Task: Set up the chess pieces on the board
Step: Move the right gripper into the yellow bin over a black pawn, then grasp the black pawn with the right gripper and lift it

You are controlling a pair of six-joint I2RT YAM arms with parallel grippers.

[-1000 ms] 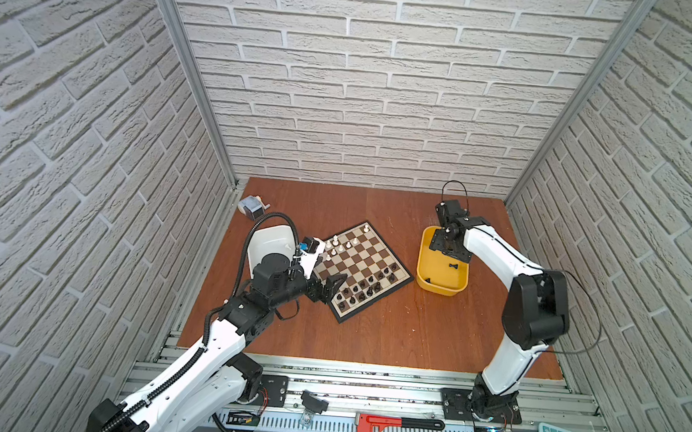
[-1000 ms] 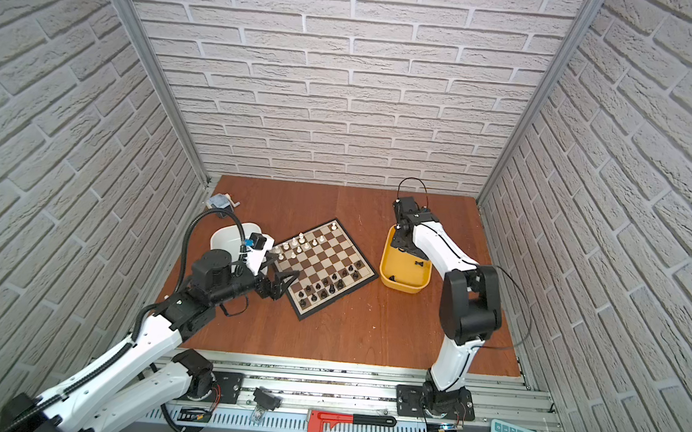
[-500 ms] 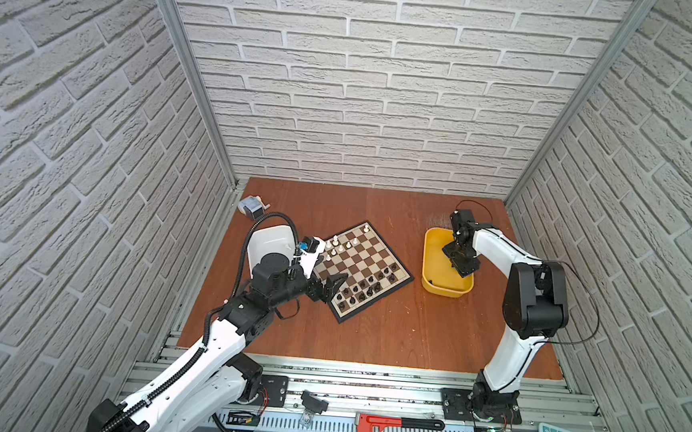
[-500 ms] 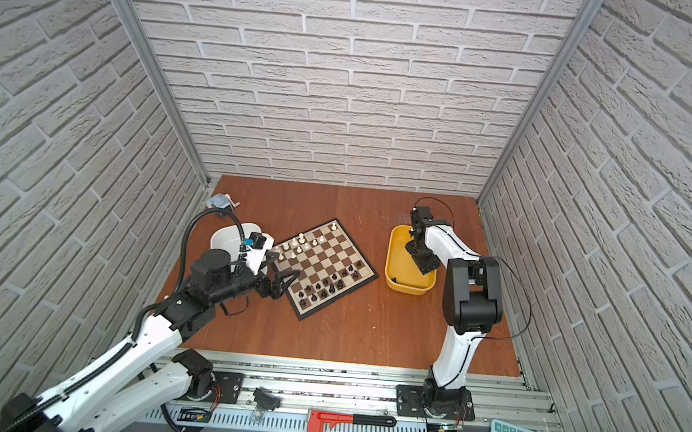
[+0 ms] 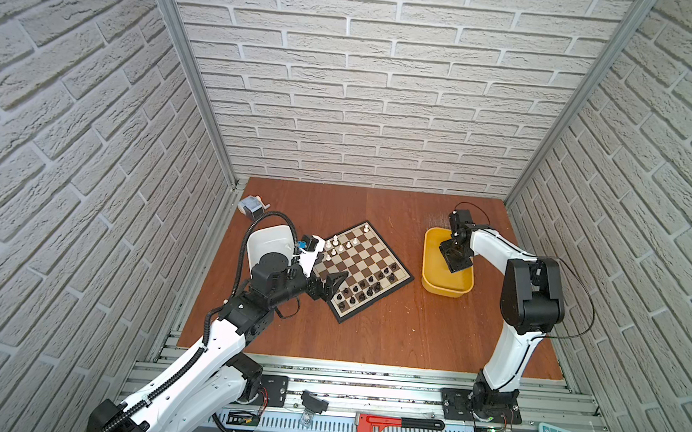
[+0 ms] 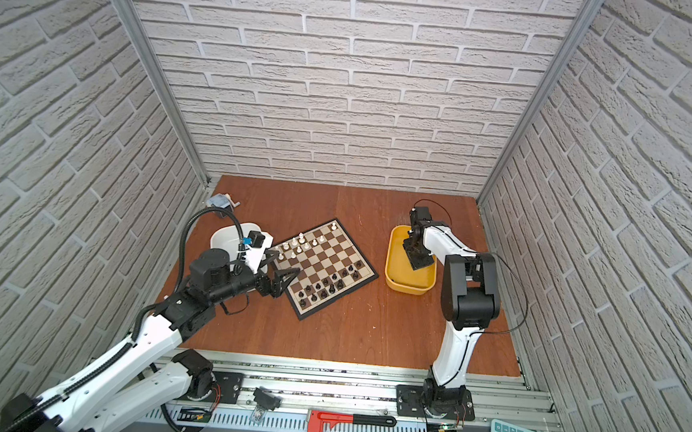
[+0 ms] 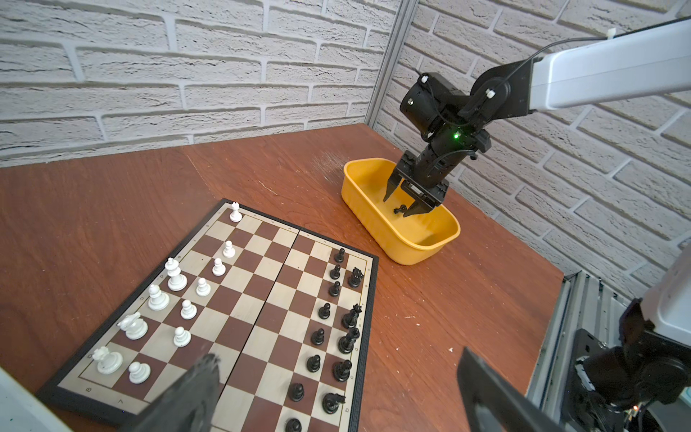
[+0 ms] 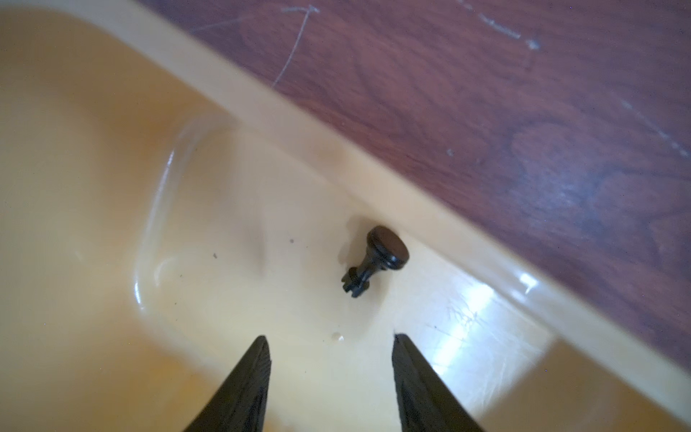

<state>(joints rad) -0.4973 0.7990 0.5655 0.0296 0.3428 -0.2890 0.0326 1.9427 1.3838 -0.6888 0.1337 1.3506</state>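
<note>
Bright, even overhead light in both top views; the brick walls point(image 5: 345, 79) bow toward the edges. In my right wrist view the yellow tub point(image 8: 93, 157) is soft and hazy, with glare on its floor; in my left wrist view the gripper point(image 7: 336, 355) looms blurred.

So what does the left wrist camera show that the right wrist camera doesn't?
Only the left wrist view: the chessboard with white pieces and black pieces standing along opposite edges, the brick wall, and the right arm reaching into the yellow tub. Only the right wrist view: a close look showing that the loose black piece lies on its side near the tub's wall. Both: the tub, that piece, the right claw with its tips apart, and the brown table.
</note>
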